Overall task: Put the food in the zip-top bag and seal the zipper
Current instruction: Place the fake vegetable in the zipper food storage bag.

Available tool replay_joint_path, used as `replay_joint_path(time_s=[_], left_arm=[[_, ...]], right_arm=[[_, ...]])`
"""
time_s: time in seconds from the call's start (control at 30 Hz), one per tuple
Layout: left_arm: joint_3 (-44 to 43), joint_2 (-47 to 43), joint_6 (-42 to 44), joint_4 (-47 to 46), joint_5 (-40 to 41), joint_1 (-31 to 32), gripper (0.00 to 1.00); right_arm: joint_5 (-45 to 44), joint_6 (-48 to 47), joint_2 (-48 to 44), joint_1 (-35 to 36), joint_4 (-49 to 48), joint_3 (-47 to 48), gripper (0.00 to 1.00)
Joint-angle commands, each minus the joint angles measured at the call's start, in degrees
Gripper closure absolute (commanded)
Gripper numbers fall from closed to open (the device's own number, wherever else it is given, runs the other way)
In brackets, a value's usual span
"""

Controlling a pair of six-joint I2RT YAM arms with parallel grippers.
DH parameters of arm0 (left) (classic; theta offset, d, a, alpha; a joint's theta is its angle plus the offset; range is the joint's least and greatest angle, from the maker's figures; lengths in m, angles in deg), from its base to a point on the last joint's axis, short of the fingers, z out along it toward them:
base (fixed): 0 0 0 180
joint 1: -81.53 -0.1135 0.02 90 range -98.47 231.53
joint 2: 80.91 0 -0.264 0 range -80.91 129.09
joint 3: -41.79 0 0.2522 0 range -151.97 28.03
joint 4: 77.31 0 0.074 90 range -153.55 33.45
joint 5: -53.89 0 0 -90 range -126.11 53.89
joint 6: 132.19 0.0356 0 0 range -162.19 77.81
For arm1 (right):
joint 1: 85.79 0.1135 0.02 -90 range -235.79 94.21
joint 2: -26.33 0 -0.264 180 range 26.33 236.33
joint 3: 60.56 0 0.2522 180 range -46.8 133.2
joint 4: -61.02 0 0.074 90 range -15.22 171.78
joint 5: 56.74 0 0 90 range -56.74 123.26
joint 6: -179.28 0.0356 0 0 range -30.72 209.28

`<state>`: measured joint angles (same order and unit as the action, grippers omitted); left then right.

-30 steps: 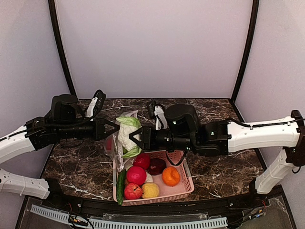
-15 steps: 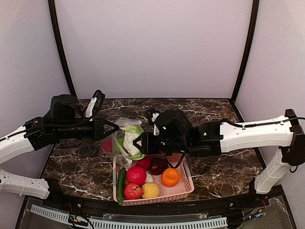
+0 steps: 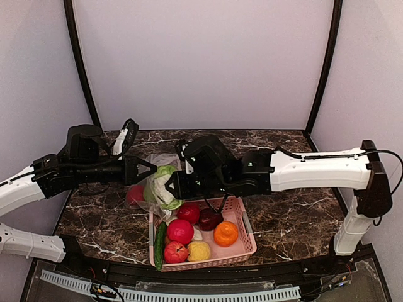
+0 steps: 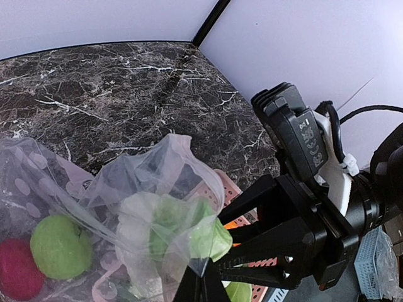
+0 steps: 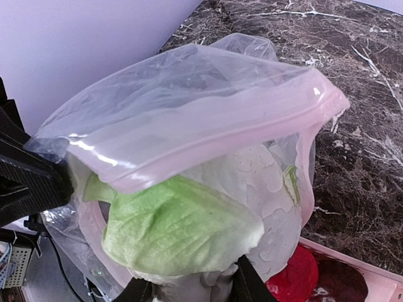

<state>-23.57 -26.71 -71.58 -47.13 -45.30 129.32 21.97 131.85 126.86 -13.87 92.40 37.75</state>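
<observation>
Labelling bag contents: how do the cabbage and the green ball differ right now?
The cabbage is pale, leafy and crumpled; the green ball is smooth and round. The cabbage is bigger than the green ball. The cabbage sits at the bag mouth, in the jaws of the right gripper; the green ball lies loose deeper in, by a red ball. Both are at least partly inside the bag.

The right arm [image 3: 315, 173] bars the table's [image 3: 277, 145] middle from the right edge to the zip-top bag [image 3: 155, 163], whose mouth the cabbage [image 3: 165, 189] fills; the left arm [image 3: 63, 173] crosses the left edge. The pink basket [image 3: 247, 242] blocks the near edge's middle. Bare marble lies along the far edge
</observation>
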Motion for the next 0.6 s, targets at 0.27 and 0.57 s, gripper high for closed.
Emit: replay_joint_path(time_s=[0.27,0.57], left_arm=[[-1.73,0.91,0.12,-0.69,-4.14,-0.07,0.99],[-1.92,0.25,0.0,-0.4,-4.79,-0.07,0.99]], right_arm=[[2.1,-5.06,3.97,-1.84,-5.11,5.85,0.89],[2.81,-5.47,6.97,-3.57,-8.22,4.74,0.85]])
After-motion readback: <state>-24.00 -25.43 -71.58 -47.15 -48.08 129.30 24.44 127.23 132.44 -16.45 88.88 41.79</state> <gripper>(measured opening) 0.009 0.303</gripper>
